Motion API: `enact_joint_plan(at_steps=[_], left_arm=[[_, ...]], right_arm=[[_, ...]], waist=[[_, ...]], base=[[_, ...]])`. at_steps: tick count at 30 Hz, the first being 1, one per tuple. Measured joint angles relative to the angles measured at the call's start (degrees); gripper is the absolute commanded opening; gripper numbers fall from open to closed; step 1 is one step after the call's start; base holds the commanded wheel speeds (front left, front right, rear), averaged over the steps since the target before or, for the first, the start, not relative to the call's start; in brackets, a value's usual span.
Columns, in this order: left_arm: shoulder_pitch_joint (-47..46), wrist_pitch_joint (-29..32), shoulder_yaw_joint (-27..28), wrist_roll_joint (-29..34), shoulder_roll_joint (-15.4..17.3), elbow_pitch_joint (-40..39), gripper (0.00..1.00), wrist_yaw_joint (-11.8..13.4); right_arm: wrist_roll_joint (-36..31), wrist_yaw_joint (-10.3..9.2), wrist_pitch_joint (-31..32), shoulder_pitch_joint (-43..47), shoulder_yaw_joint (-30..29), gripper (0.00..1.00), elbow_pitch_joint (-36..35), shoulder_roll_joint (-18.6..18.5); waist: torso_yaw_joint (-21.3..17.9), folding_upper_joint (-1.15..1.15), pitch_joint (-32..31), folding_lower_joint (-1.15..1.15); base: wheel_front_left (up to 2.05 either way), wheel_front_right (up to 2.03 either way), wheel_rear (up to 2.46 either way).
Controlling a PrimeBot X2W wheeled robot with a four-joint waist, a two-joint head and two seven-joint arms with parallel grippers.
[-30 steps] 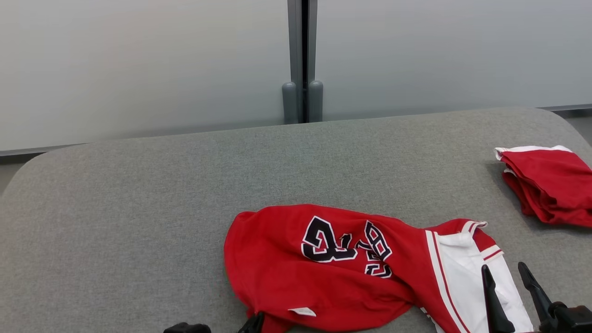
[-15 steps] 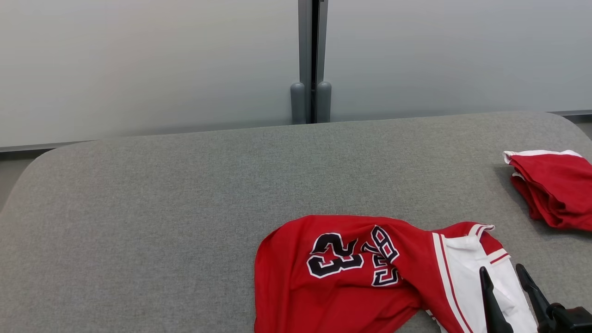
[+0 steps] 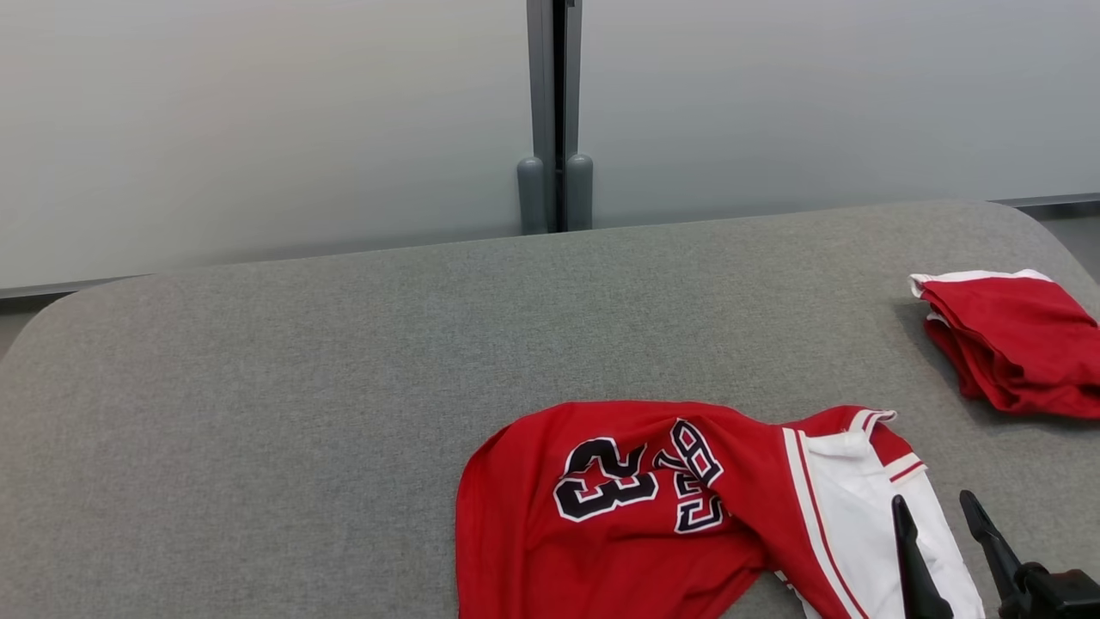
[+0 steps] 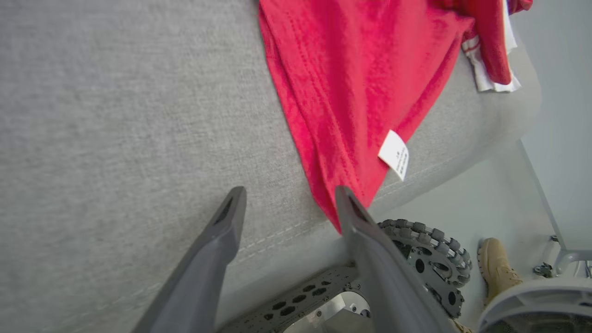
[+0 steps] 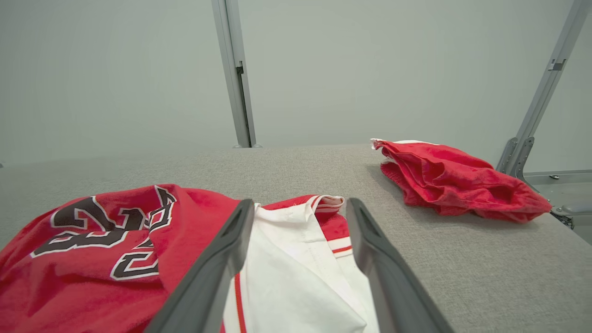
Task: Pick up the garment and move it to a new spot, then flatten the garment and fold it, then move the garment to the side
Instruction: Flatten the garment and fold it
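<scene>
The left fingers (image 4: pixel 229 226) stand spread and released, nothing between them, one tip just beside the hanging hem corner of the crumpled red basketball jersey (image 4: pixel 351 69) with black-and-white numerals. The left wrist view shows the jersey's white label (image 4: pixel 394 154), a studded robot wheel (image 4: pixel 425 259) and a person's tan shoe (image 4: pixel 497 266) below the grey fabric tabletop (image 4: pixel 115 115). The right fingers (image 5: pixel 233 231) are spread over the jersey's white panel; a folded red garment (image 5: pixel 453 180) lies well apart. A second ago the left fingers pinched that hem.
</scene>
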Motion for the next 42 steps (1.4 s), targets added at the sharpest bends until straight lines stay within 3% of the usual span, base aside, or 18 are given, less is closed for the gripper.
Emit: enact_joint_plan(at_steps=[2, 6, 9, 16, 24, 29, 30, 31, 32, 35, 42], left_arm=[[-0.4, 0.8, 1.8, -0.3, 2.3, -3.8, 1.00, 0.6], [-8.0, 0.8, 3.9, 2.7, 3.2, -7.7, 1.00, 0.9], [-15.4, 1.3, 3.7, 3.6, 0.0, -5.8, 1.00, 0.0], [-33.1, 6.0, 0.1, 6.4, -7.2, 10.8, 1.00, -4.4], [-43.7, 9.5, -2.6, 7.3, -9.2, 29.9, 1.00, -7.7], [-44.5, 12.5, -4.9, 4.4, -9.6, 35.0, 1.00, -8.6], [-44.8, 12.7, -5.2, 3.4, -9.6, 35.5, 0.97, -8.6], [-45.0, 12.7, -6.0, 2.5, -9.6, 35.2, 0.19, -8.7], [-45.0, 12.7, -6.7, 1.1, -9.6, 34.5, 0.00, -8.5], [-44.3, 11.9, -9.5, -4.1, -9.7, 30.3, 0.00, -8.6], [-45.4, -4.3, -6.9, -3.3, -8.8, 32.5, 0.00, -8.7]], right_arm=[[0.0, 0.00, 0.0, -0.2, 0.1, 1.00, 0.0, 0.0], [0.2, 0.00, 0.0, -0.7, 0.4, 1.00, -0.2, 0.0], [0.3, 0.00, 0.0, -1.3, 1.0, 1.00, -0.1, 0.0], [0.8, 0.00, 0.0, -4.2, 2.4, 1.00, 0.1, 0.0], [1.2, 0.00, 0.0, -5.7, 2.8, 1.00, 0.5, 0.0], [1.6, 0.00, 0.0, -6.3, 3.4, 1.00, 0.6, 0.0], [1.7, 0.00, 0.0, -6.5, 3.4, 1.00, 0.5, 0.0], [1.8, 0.00, 0.0, -6.5, 3.2, 1.00, 0.5, 0.0], [1.9, 0.00, 0.0, -6.5, 3.1, 1.00, 0.5, 0.0], [2.1, 0.00, 0.0, -6.5, 2.5, 1.00, 0.6, 0.0], [2.2, 0.00, 0.0, -6.3, 2.1, 1.00, 0.9, 0.0]], waist=[[-0.5, 0.00, 0.1, 0.00], [-1.5, 0.00, 0.7, 0.00], [-2.5, 0.00, 1.5, 0.00], [-6.1, 0.00, 4.6, 0.00], [-11.0, 0.00, 8.2, 0.00], [-12.7, 0.00, 9.7, 0.00], [-13.0, 0.00, 9.9, 0.00], [-13.2, 0.00, 10.1, 0.00], [-13.3, 0.00, 10.3, 0.00], [-13.0, 0.00, 10.2, 0.00], [-11.0, 0.00, 8.9, 0.00]], base=[[0.00, 0.00, 0.00], [0.00, 0.00, 0.00], [0.00, 0.00, 0.00], [0.00, 0.00, 0.00], [0.00, 0.00, 0.00], [0.00, 0.00, 0.00], [0.00, 0.00, 0.00], [0.00, 0.00, 0.00], [0.00, 0.00, 0.00], [0.00, 0.00, 0.00], [0.00, 0.00, 0.00]])
